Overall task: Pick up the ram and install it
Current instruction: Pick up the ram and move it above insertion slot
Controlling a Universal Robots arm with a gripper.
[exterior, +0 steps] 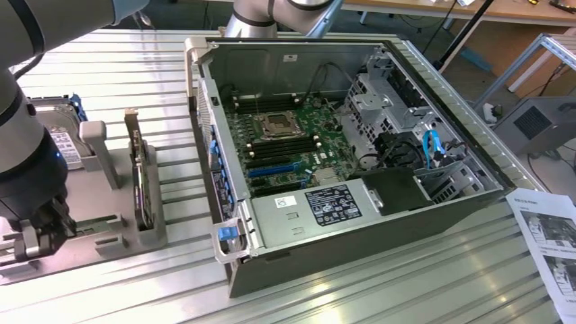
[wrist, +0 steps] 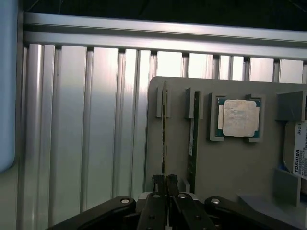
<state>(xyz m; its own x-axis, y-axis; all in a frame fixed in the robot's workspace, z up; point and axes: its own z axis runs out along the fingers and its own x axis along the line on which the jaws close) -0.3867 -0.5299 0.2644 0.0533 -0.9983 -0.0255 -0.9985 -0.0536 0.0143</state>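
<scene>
The gripper [wrist: 166,181] is seen with its black metal fingers [wrist: 159,185] pressed together, nothing clamped. Just beside the tips, the ram [wrist: 193,139], a thin green board, is set on edge in a flat grey holder [wrist: 230,163]. Its long axis is pointed straight away from the gripper. A square silver processor [wrist: 238,118] is seated farther out.

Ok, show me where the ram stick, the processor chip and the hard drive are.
ram [wrist: 193,139], wrist view, on the middle of its long green edge.
processor chip [wrist: 238,117], wrist view, on the centre of its silver lid.
hard drive [wrist: 298,153], wrist view, on its white label.
</scene>
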